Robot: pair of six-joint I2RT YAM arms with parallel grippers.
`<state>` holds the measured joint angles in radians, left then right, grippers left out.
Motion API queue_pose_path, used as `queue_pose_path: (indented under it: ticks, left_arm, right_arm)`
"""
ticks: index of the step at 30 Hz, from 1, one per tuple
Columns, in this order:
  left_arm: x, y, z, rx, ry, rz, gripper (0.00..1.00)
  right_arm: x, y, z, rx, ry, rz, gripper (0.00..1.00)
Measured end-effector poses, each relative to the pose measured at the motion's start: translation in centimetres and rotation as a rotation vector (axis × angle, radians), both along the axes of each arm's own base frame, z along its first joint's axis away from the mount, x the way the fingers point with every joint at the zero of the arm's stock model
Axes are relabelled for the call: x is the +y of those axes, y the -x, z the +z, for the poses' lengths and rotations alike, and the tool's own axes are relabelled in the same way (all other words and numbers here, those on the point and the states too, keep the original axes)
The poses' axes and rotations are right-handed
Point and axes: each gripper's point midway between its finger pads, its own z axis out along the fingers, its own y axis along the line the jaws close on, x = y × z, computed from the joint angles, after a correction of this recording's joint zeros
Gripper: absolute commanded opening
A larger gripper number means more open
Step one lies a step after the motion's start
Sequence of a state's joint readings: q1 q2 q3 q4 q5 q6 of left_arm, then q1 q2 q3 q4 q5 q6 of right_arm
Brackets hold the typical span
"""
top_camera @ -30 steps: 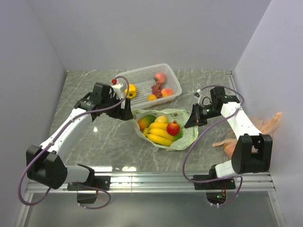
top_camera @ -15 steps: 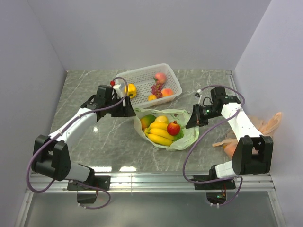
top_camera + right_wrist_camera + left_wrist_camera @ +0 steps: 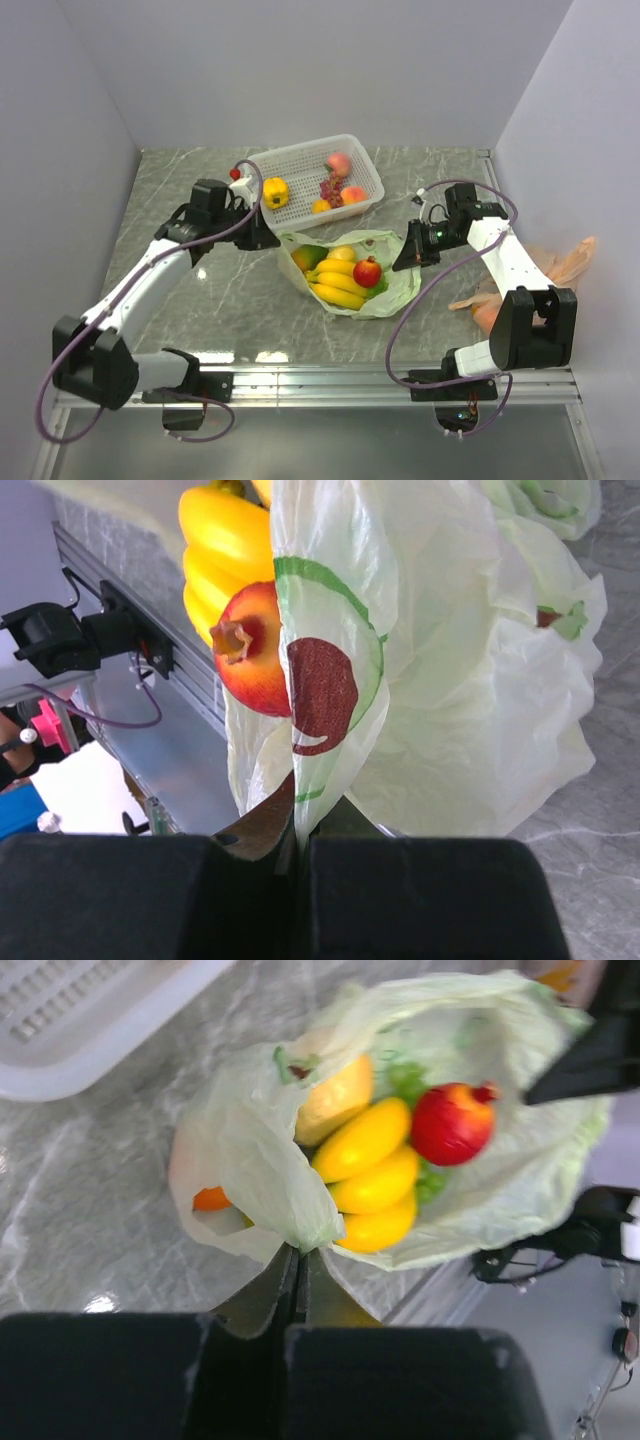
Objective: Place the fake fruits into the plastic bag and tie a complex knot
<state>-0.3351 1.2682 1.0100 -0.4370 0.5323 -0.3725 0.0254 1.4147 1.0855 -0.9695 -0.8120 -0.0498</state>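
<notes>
While plastic bag (image 3: 398, 288) lies between them | left gripper (image 3: 297, 1260) clamped on its rim | right gripper (image 3: 298, 820) likewise

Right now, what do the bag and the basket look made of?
The plastic bag: thin translucent pale green film, probably polythene; it crinkles and the fake fruits show through. The basket: rigid white plastic, seemingly, by its moulded lattice.

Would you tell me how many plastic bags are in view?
2: the pale green bag in the middle, and a peach-orange bag at the far right of the top view.
</notes>
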Motion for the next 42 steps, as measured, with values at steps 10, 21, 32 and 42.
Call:
queue_pose_path:
  ticks: [10, 21, 32, 42]
  left_arm:
    - [-0.9, 2.0, 11.8, -0.216, 0.133, -0.096, 0.0]
    - [-1.3, 3.3, 15.6, -0.259, 0.201, -0.128, 0.0]
    - [-1.5, 2.9, 14.0, -0.21, 0.195, -0.121, 0.0]
    - [-1.4, 2.9, 12.8, -0.182, 0.187, -0.115, 0.0]
  right_arm:
    - [1.1, -0.6, 1.2, -0.036, -0.002, 0.023, 0.02]
    - [0.0, -2.1, 1.0, -0.092, 0.118, 0.006, 0.19]
    - [-1.2, -0.9, 1.6, -0.113, 0.153, 0.003, 0.54]
    - [-1.1, 0.7, 2.5, -0.1, 0.101, 0.046, 0.0]
